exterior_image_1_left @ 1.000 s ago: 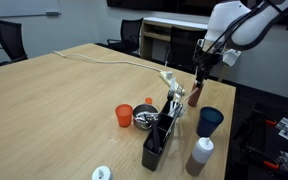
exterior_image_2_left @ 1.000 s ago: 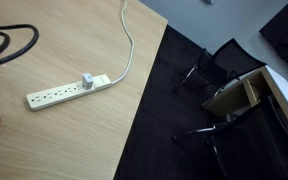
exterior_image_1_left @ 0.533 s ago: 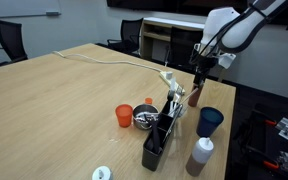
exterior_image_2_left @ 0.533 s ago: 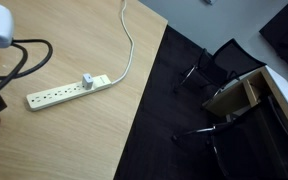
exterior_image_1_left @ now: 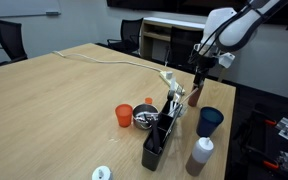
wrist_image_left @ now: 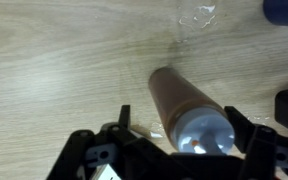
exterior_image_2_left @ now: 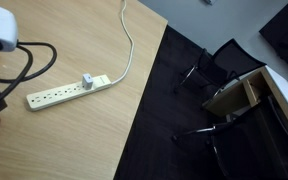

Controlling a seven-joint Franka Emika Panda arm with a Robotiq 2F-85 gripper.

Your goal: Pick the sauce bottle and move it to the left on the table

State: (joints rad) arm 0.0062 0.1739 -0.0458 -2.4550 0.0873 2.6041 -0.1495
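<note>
While my claw [wrist_image_left: 178, 122] hangs over the sauce bottle [wrist_image_left: 181, 98], its fingers are spread apart. One finger sits on each side of the pale cap [wrist_image_left: 201, 133], with a gap showing on both sides in the wrist view, so nothing is clamped yet.

In an exterior view the bottle [exterior_image_1_left: 195, 96] stands upright on the table [exterior_image_1_left: 54, 100], close to the edge and right under the claw. From the bottle, the blue cup [exterior_image_1_left: 210, 120] is near at 5 o'clock. The fat white-capped bottle [exterior_image_1_left: 200, 155] is farther out at 6, and the black caddy [exterior_image_1_left: 156, 145] is at 8.

My read on handling:
- It looks rigid, glass or hard plastic, so it won't give under squeeze. Moderate force should do.
- The wall is smooth and round, so it's probably slick. I want pad contact square across the widest part.
- It's tall with a narrow base, so it tips easily. A side nudge before closing could knock it into the cup.
- Weight is likely light to moderate. I can't tell the fill level.

I'd take hold on the upper body just below the cap, not on the cap, which is narrower and may slip. Then lift straight up before moving toward 9 o'clock, high enough to clear the caddy's utensils.
</note>
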